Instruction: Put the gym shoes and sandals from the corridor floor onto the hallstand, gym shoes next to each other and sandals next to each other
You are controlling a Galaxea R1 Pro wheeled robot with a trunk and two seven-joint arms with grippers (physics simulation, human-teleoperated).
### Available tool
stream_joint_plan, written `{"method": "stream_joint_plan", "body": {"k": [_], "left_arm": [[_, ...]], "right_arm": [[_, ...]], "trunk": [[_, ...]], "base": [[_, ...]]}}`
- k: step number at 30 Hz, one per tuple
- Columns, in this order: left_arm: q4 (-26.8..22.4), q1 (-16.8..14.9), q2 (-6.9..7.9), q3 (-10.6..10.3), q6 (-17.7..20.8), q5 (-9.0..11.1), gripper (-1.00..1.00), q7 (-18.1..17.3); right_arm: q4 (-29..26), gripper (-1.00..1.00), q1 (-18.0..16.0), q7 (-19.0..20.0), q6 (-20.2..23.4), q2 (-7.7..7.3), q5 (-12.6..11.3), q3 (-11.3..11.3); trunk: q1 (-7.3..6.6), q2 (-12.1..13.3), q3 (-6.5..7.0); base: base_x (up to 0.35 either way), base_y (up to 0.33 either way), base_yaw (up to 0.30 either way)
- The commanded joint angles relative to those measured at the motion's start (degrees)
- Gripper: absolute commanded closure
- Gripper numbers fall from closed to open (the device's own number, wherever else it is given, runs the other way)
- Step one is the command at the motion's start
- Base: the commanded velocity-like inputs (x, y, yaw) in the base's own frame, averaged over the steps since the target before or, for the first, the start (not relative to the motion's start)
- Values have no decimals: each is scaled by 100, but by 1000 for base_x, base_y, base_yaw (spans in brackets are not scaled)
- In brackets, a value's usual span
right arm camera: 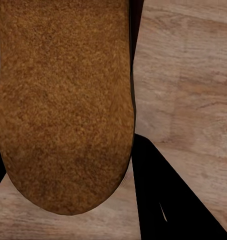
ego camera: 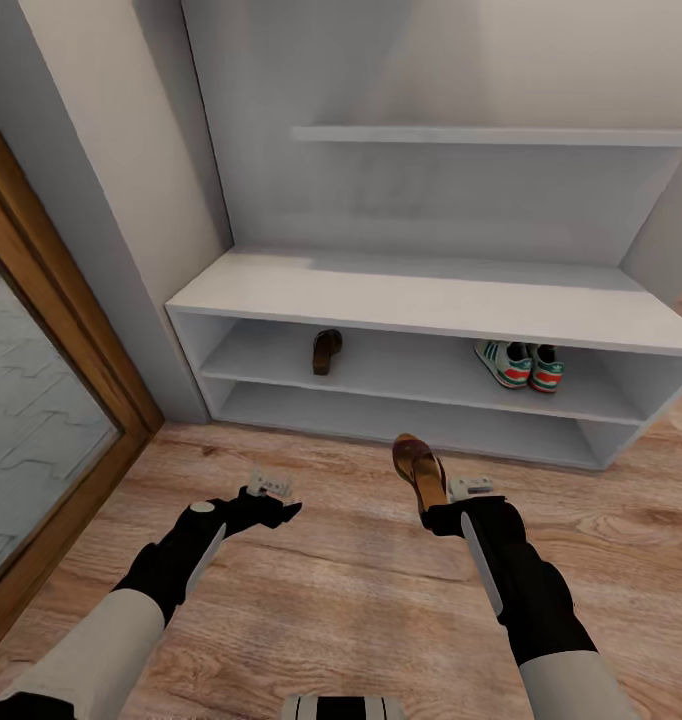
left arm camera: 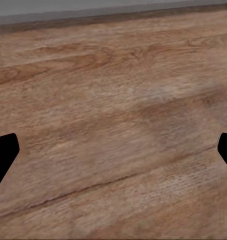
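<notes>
Right gripper (ego camera: pixel 436 508) holds a brown sandal (ego camera: pixel 418 468) by its heel, jaws closed on it.
Lift it up to the middle shelf of the hallstand (ego camera: pixel 431 300), next to the other sandal (ego camera: pixel 327 352). Left gripper (ego camera: pixel 271 497) is wide open over the floor (left arm camera: pixel 113 125).

Both arms reach forward and low. The left gripper (ego camera: pixel 271 490) hangs empty, fingers (left arm camera: pixel 4 155) spread wide apart; the right gripper (ego camera: pixel 449 497) is clamped on a sandal (ego camera: pixel 419 470).
</notes>
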Motion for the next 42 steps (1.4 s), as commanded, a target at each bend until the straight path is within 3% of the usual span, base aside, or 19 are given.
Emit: {"method": "stream_joint_plan", "body": {"k": [1, 2, 8, 30, 37, 42], "left_arm": [[-7, -2, 4, -123, 22, -26, -100, -18], [-3, -2, 4, -281, 21, -25, -100, -20], [0, -2, -3, -463, 20, -24, -100, -22], [0, -2, -29, -509, 20, -24, -100, -22], [0, -2, -38, -516, 20, -24, -100, -22], [0, -2, -39, -517, 20, -24, -100, -22]], "right_arm": [[-8, 100, -3, -9, 31, 2, 16, 5], [-10, 100, -3, -9, 30, 4, 16, 5], [-17, 100, -3, -14, 30, 2, 17, 5], [-76, 100, -29, -62, -24, 13, 25, -4], [-75, 100, -303, -665, -37, 14, 19, -4], [-77, 100, -506, -784, -39, 21, 17, -4]], "trunk": [[-1, -2, -11], [-1, -2, -18], [-1, -2, -58], [-1, -2, -90], [-1, -2, -90], [-1, -2, -90]], "base": [[0, 0, 193], [0, 0, 199], [0, 0, 203], [0, 0, 45], [0, 0, 0], [0, 0, 0]]}}
